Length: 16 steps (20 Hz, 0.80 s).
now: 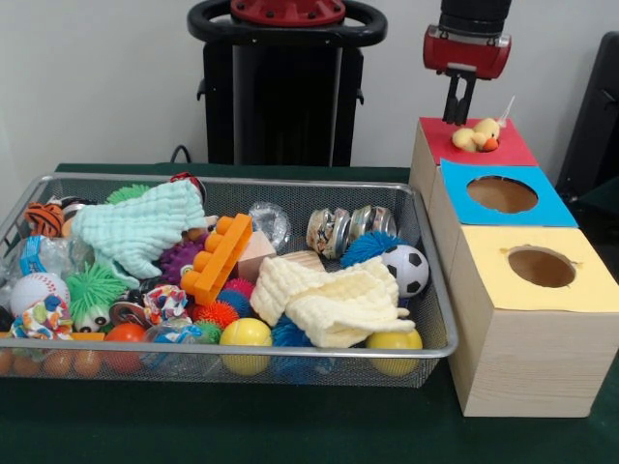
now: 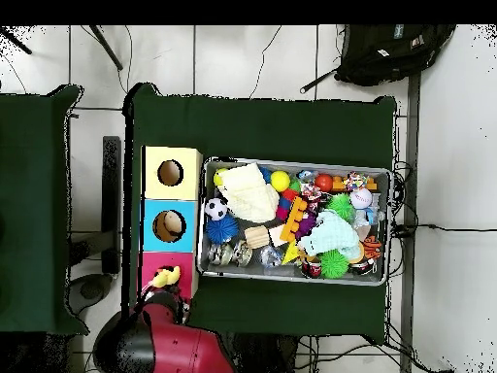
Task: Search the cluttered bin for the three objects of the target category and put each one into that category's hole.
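A small yellow plush duck (image 1: 479,135) with an orange bill lies on top of the red box (image 1: 517,151), covering its hole; it also shows as a yellow patch, the duck (image 2: 165,278), in the overhead view. My gripper (image 1: 458,118) hangs just left of and behind the duck, shut, with nothing in it. The wire bin (image 1: 426,348) left of the boxes is full of toys: a soccer ball (image 1: 406,269), a cream cloth (image 1: 334,300), a mint cloth (image 1: 145,227), an orange brick (image 1: 218,256) and spiky balls.
Three wooden boxes stand in a row right of the bin: red farthest, blue (image 1: 455,186) with an open hole (image 1: 501,193), yellow (image 1: 585,290) nearest with its hole (image 1: 542,267). My red arm (image 2: 170,345) covers the gripper in the overhead view.
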Available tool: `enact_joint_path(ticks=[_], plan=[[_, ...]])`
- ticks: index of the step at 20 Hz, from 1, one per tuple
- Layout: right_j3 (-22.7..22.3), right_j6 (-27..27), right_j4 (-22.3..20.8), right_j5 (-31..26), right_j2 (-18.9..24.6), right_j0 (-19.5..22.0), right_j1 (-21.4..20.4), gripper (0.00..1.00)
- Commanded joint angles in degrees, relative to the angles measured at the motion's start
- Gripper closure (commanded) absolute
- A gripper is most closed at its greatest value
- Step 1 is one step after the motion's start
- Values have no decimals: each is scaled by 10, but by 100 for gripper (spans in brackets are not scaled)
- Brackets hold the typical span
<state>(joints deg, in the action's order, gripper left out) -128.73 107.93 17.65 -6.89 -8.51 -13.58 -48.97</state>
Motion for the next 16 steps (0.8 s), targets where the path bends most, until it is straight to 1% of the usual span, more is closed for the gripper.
enact_joint_path(ticks=[1, 5, 10, 13, 16], plan=[[57, 89, -9, 52, 54, 15, 40, 100], [55, 97, -10, 79, 84, 30, 58, 100], [66, 98, 5, 57, 73, 8, 57, 100], [59, 102, 4, 63, 91, 16, 60, 100], [51, 109, 7, 64, 96, 12, 56, 100]])
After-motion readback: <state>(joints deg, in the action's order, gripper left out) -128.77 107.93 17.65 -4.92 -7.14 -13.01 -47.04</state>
